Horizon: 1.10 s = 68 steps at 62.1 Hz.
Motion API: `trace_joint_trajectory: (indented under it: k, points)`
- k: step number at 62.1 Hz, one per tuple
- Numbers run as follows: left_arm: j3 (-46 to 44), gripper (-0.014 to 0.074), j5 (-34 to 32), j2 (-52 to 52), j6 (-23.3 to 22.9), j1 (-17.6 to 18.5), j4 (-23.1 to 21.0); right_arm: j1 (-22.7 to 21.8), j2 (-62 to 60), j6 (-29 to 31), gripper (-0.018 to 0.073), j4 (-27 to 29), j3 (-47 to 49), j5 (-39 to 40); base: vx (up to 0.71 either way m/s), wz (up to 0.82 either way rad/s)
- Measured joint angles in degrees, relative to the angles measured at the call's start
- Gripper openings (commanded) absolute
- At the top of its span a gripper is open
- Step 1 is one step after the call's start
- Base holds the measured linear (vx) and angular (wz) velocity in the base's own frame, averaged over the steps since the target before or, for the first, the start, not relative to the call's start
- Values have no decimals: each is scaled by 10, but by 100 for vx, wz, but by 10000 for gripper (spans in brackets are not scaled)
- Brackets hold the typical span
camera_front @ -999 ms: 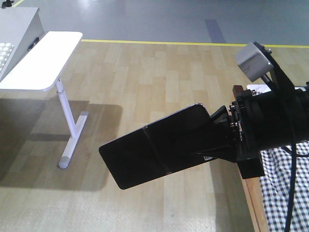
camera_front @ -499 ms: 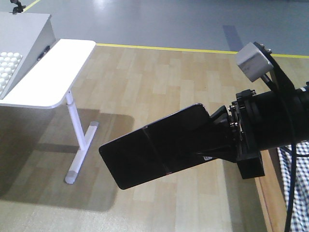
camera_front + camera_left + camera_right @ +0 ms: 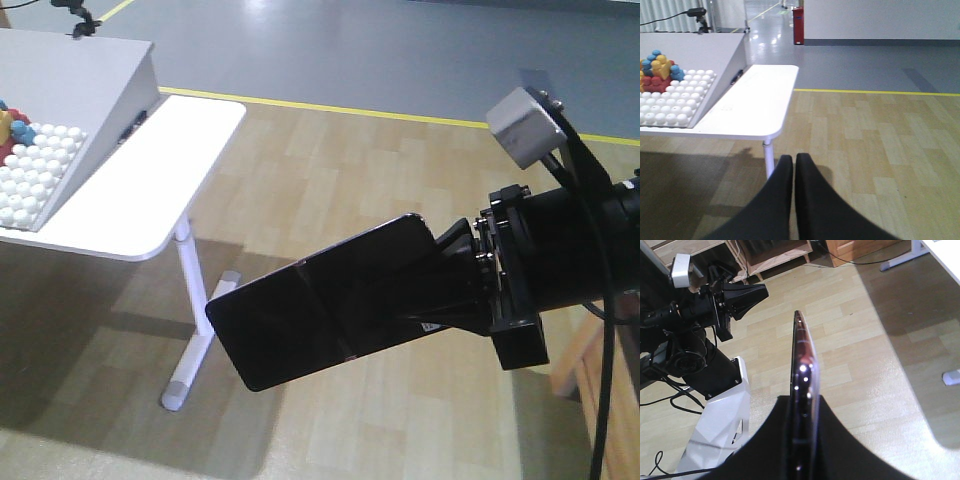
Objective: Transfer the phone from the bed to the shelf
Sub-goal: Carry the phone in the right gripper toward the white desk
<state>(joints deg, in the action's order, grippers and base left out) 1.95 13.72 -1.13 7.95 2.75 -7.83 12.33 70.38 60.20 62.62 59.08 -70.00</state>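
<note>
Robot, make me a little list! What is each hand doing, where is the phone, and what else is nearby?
right gripper: shut on the phone, holding it by one end
phone: in the air over the wooden floor, not yet set down
left gripper: shut, holding nothing
nearby: white table with a white studded board and coloured blocks

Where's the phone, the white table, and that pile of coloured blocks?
phone (image 3: 320, 315): front-facing view, middle of its glossy black face.
white table (image 3: 760, 102): left wrist view, a bare part of its top.
coloured blocks (image 3: 661, 67): left wrist view, a yellow block in the pile.
</note>
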Motion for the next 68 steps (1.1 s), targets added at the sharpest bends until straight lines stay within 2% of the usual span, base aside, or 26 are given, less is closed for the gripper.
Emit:
trace_joint_trajectory:
  k: [30,68]
  points:
    - [0,1,0,0,0,0,0,0,0,0,-1,0,0,0,23,41]
    - [0,1,0,0,0,0,0,0,0,0,-1,0,0,0,19,60]
